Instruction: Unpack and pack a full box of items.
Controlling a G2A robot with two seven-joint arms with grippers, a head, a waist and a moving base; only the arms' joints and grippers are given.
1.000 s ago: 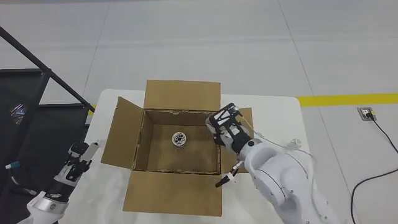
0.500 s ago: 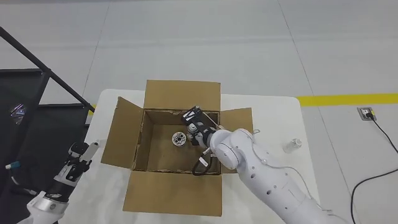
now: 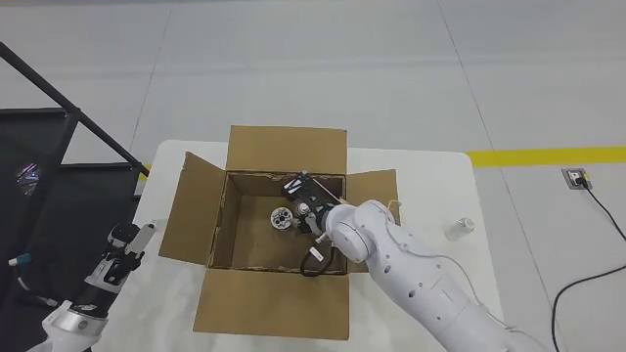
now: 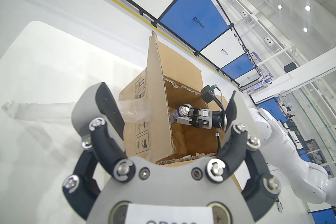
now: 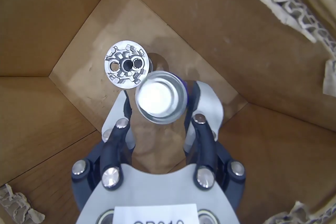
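Observation:
An open cardboard box (image 3: 223, 223) stands in the middle of the white table (image 3: 430, 171). My right gripper (image 3: 305, 209) is down inside it, opening around an upright spray can (image 5: 157, 97) with a silver rim and a white top. Right beside the can, a round item with a holed metal top (image 5: 127, 67) stands on the box floor (image 5: 168, 33). My left gripper (image 4: 168, 99) hangs open and holds nothing, off the table's near left corner (image 3: 132, 237). From there I see the right gripper (image 4: 183, 116) and the can (image 4: 180, 112) past a raised flap (image 4: 157, 104).
A small clear container (image 3: 460, 226) stands on the table right of the box. Crumpled clear plastic (image 4: 39, 109) lies on the table by the box's left side. All the flaps (image 3: 274, 303) are folded outward. A dark frame (image 3: 59, 108) stands left of the table.
My right gripper has moved left from above the box's right wall and down into the box, stopping beside the round metal-topped item. The left arm has not moved.

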